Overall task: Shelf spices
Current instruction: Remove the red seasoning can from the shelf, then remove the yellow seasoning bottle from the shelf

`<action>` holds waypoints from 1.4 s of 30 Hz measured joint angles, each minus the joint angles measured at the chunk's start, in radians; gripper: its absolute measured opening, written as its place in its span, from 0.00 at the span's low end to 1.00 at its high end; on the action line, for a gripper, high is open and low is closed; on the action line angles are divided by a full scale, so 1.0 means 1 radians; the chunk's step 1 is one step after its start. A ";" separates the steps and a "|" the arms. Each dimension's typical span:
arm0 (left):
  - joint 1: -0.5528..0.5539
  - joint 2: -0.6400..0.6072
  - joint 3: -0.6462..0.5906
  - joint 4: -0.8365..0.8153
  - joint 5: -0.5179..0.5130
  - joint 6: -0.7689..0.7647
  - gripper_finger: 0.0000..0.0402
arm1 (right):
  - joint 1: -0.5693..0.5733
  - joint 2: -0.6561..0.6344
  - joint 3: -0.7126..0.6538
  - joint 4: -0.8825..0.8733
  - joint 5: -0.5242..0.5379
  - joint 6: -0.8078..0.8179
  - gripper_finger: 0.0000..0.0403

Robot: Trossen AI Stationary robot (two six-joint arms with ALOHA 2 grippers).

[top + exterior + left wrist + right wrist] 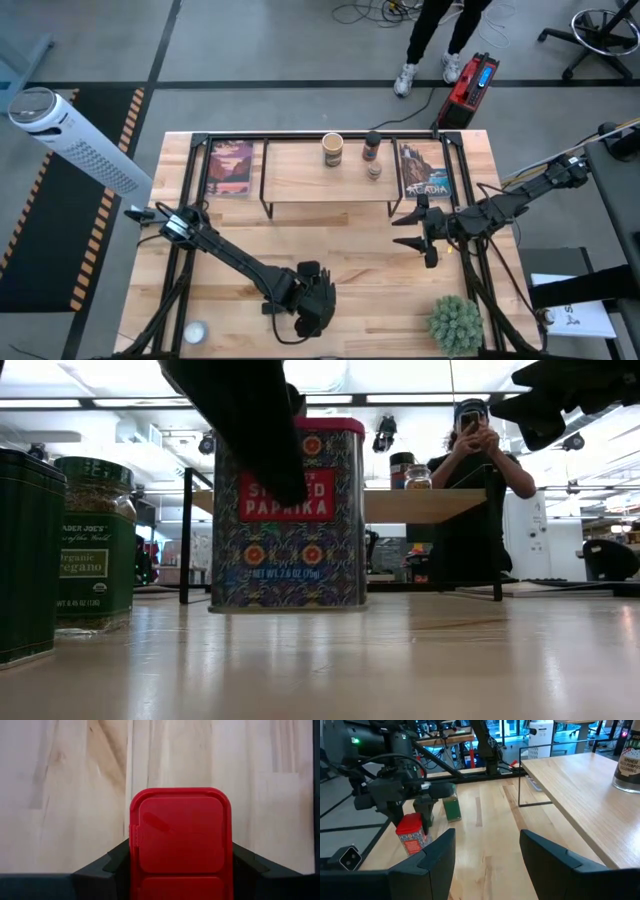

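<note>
The red square tin (180,835) is held upright just above the table near its front edge. My left gripper (315,305) reaches down over it and holds it, with one finger on each side of the tin's upper part. Beside the tin stand the green-lidded jar (95,545) and the dark box (25,555). On the shelf (300,185) at the back stand the tan round jar (333,149), the brown bottle (372,146) and the tiny clear jar (374,171). My right gripper (418,232) hangs open and empty in front of the shelf's right end. My left gripper holds the tin slanting down from above, and its fingers (107,865) flank the tin's two sides just below the red lid (150,820). The tin's base is a little above the table (290,606).
Two flat picture cards (232,168) (425,172) flank the shelf. A green spiky plant (455,322) stands at the front right and a small white round thing (195,332) at the front left. A person (475,470) stands beyond the far edge.
</note>
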 joint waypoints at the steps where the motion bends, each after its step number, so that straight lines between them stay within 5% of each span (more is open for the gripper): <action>1: 0.000 0.000 -0.001 0.003 0.006 -0.001 0.50 | 0.000 0.000 0.000 0.000 0.000 0.000 0.49; 27: 0.001 -0.009 0.035 -0.004 0.048 0.035 0.72 | 0.000 0.000 0.000 0.000 -0.002 0.001 0.49; 35: 0.016 -0.010 0.202 -0.196 0.030 0.072 0.71 | 0.000 0.000 0.000 0.000 -0.003 0.002 0.49; 42: 0.081 -0.013 0.482 -0.410 -0.211 0.142 0.68 | 0.000 0.000 0.000 0.019 -0.004 0.000 0.49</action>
